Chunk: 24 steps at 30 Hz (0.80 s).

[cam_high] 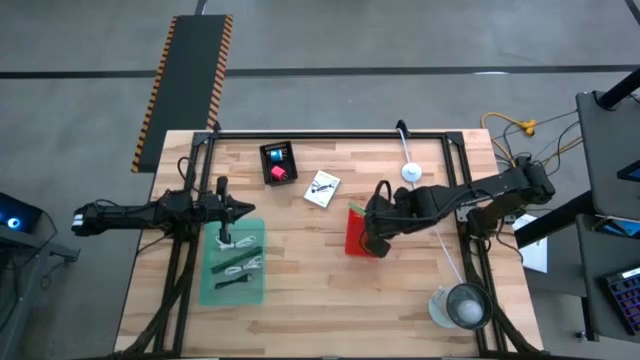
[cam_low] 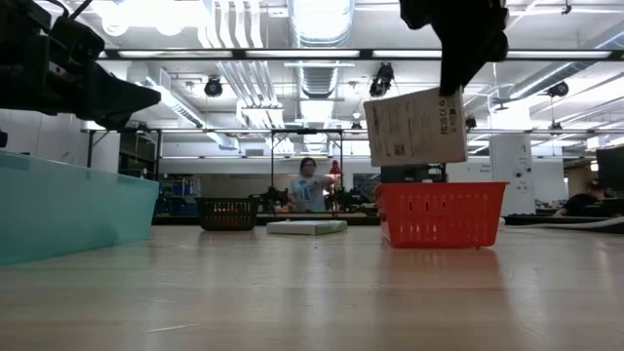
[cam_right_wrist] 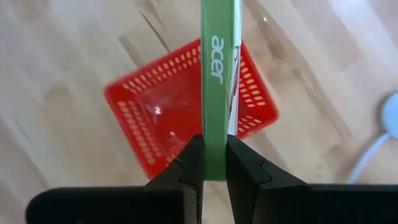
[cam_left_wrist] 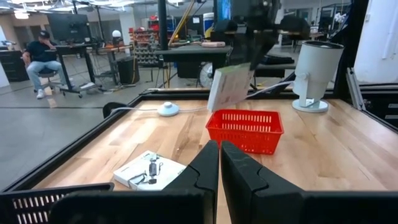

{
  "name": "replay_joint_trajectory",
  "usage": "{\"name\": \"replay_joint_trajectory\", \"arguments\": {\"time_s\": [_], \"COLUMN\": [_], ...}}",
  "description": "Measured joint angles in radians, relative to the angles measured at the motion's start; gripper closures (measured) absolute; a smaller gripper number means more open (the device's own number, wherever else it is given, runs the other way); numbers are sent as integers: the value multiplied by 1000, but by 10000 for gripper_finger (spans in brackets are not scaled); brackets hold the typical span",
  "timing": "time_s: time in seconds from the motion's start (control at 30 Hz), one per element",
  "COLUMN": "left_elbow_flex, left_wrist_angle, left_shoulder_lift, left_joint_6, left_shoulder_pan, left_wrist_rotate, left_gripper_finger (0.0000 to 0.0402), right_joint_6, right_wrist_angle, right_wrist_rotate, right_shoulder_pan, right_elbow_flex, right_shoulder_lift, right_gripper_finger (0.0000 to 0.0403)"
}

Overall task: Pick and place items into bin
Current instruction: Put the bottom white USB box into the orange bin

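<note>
My right gripper (cam_right_wrist: 214, 163) is clamped on the thin edge of a white printed packet (cam_low: 417, 127), its green spine marked "acer" standing up between my fingers (cam_right_wrist: 186, 165). I hold it in the air above the red basket (cam_right_wrist: 186, 112), which sits on the wooden table (cam_high: 300, 320) right of centre. My left gripper (cam_left_wrist: 219, 163) is pressed shut on nothing, hovering over the teal bin (cam_high: 232, 265) on the left side, where black and white cable pieces (cam_high: 240, 268) already lie.

My worry is the drop. I grip the packet near one end only, and it hangs tilted; I judge that if I let go from this height it could tip, catch the basket's rim and slide out onto the table. It also seems broad against the basket's mouth, so a skewed release might leave it propped on the wall.

My right wrist view shows the packet edge-on and lined over the basket's floor, but hides how high it hangs. The low view shows clear air between packet and rim. The high view shows the second packet (cam_high: 322, 188) lying flat behind, and the black basket (cam_high: 279, 163) with a red cube (cam_high: 278, 173) and something blue inside.
</note>
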Motion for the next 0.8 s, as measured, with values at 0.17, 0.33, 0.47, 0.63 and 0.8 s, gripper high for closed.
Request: {"name": "replay_joint_trajectory", "arguments": {"time_s": [0.17,0.33,0.47,0.63,0.8], "left_elbow_flex": [0,0,0,0,0], "left_wrist_angle": [-2,-1,-1,0,6], "left_shoulder_lift": [0,0,0,-1,-3], "left_joint_6": [-2,-2,-2,-2,-1], "left_shoulder_pan": [0,0,0,0,0], "left_wrist_rotate": [0,0,0,-1,-36], "left_gripper_finger": [400,400,400,400,400], "right_joint_6": [157,321,444,565,678], "right_wrist_angle": [54,58,86,118,118], "right_wrist_rotate": [-21,-27,-27,0,2], "right_shoulder_pan": [2,3,7,37,78], "right_elbow_flex": [-19,-31,-32,-35,-48], "right_shoulder_lift": [0,0,0,1,30], "right_gripper_finger": [373,373,374,374,374]}}
